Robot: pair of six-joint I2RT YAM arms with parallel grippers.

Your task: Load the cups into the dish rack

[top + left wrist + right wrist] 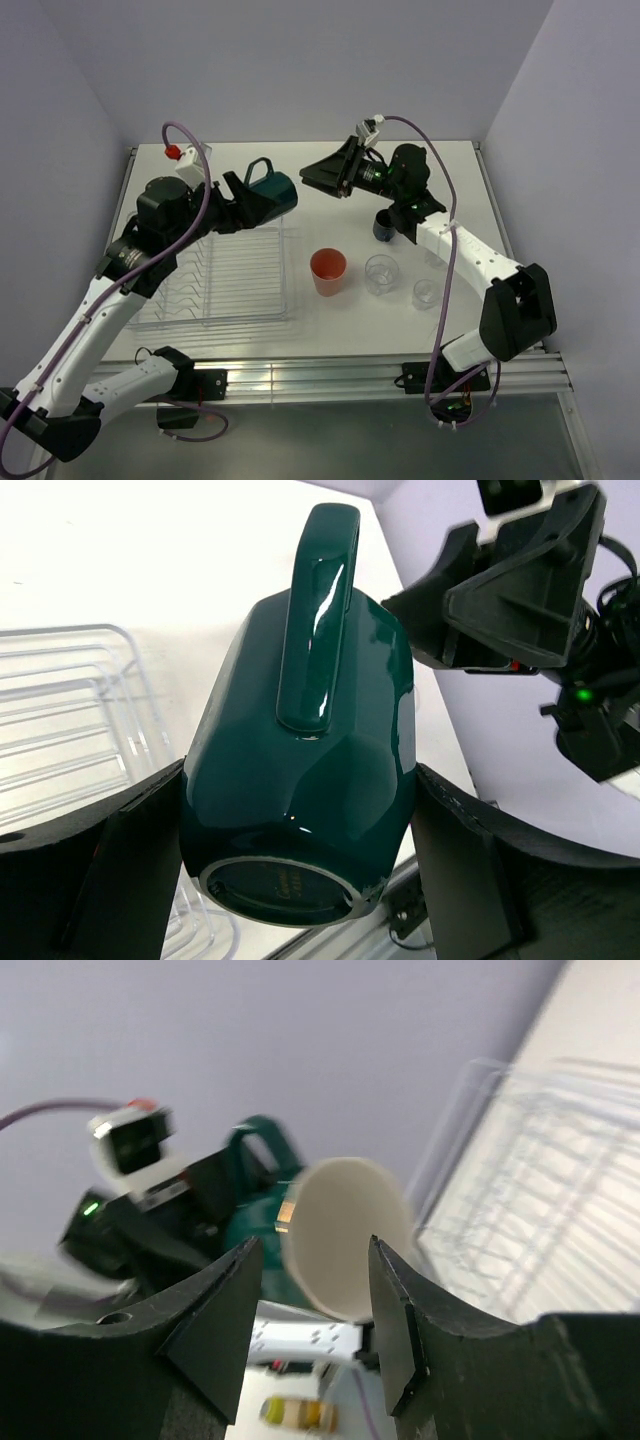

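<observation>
The left gripper (300,780) is clamped on the dark teal mug (272,190), one finger on each flank. It holds the mug on its side in the air, handle up and cream mouth turned toward 3 o'clock. In the top view the mug hangs over the far right corner of the dish rack (240,285), at about 1 o'clock from the rack's middle, with open rows of ribs below it.

The right gripper (315,1250) faces the mug's mouth from 3 o'clock, fingers spread and holding nothing. A gap separates its tips from the mug's rim (the wrist view is too blurred to tell how narrow).

The salmon-pink tumbler (328,271) stands upright on the table (330,335), near the rack's right rim. From the tumbler, one clear glass (380,274) stands at 3 o'clock and another (424,292) at 4 o'clock. The navy mug (384,226) sits at 1 o'clock from the tumbler, partly hidden under the right arm. Bare tabletop runs along the near edge at 6 o'clock.
</observation>
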